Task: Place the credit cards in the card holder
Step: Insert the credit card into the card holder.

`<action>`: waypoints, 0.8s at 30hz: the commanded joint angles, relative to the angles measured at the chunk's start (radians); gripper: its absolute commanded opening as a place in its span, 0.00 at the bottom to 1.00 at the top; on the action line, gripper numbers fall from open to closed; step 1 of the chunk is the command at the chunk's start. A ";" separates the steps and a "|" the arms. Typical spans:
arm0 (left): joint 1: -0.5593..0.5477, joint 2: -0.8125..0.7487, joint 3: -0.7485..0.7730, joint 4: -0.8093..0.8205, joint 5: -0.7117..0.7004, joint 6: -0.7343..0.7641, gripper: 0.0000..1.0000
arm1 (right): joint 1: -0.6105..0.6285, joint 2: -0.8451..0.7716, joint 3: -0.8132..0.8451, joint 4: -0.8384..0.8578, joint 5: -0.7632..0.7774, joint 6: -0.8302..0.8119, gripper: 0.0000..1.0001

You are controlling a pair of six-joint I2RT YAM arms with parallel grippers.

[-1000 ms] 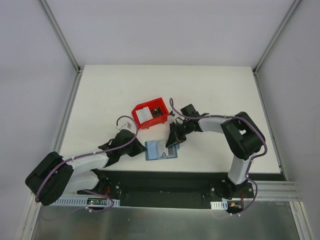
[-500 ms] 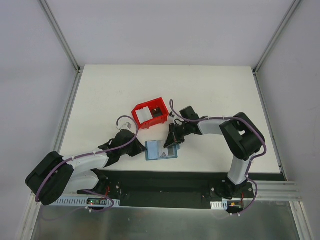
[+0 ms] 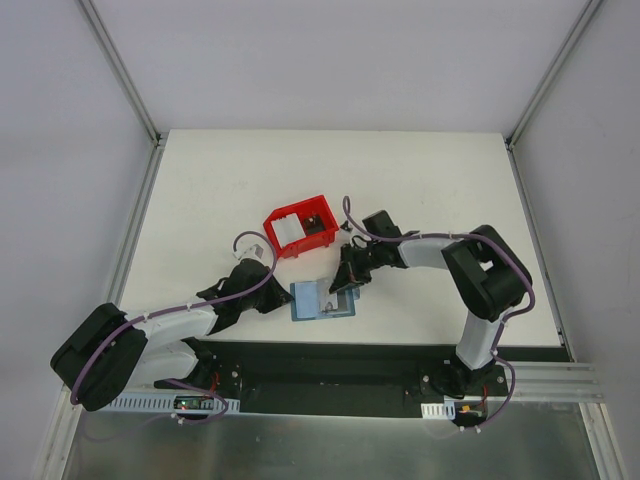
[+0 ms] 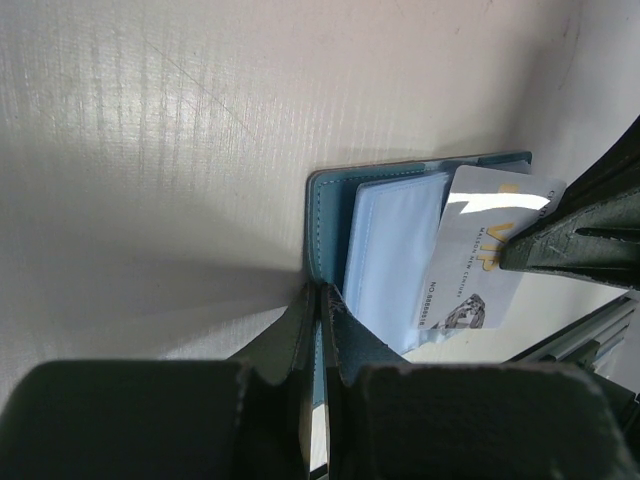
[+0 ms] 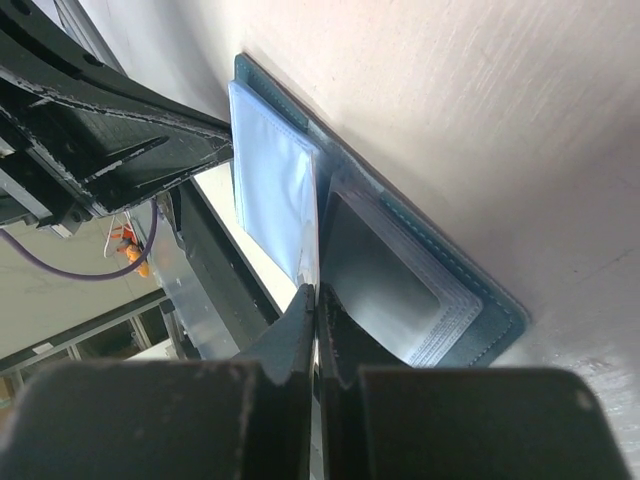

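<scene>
Your left jaws are pressed together on the left edge of the card holder [image 3: 322,300], with a strip of its teal cover caught between them. The holder lies spread open on the counter [image 3: 430,190], between your two arms and just near of the red bin [image 3: 310,244], apart from it. Its pale blue inner pockets [image 4: 395,250] face up.

Your right jaws are closed on a thin white credit card [image 4: 480,262] with gold "VIP" lettering. They pinch it by one edge over the right half of the holder. The card sits tilted, and its free end overlaps the pale pockets. You cannot tell from these views whether that end has slipped into a pocket or only rests on top.

Another white card [image 3: 286,231] lies in the left part of the bin. Beside it, to the right, is something dark that is too small to make out.
</scene>
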 commanded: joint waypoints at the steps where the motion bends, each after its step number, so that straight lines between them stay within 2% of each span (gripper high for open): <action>1: 0.011 -0.006 0.005 -0.018 0.007 0.025 0.00 | -0.018 -0.025 -0.008 -0.011 -0.013 -0.012 0.00; 13: 0.013 0.002 0.010 -0.010 0.018 0.035 0.00 | -0.037 0.016 0.033 -0.137 -0.085 -0.104 0.00; 24: 0.013 0.028 0.018 0.011 0.044 0.039 0.00 | -0.035 0.039 0.047 -0.083 -0.075 -0.069 0.01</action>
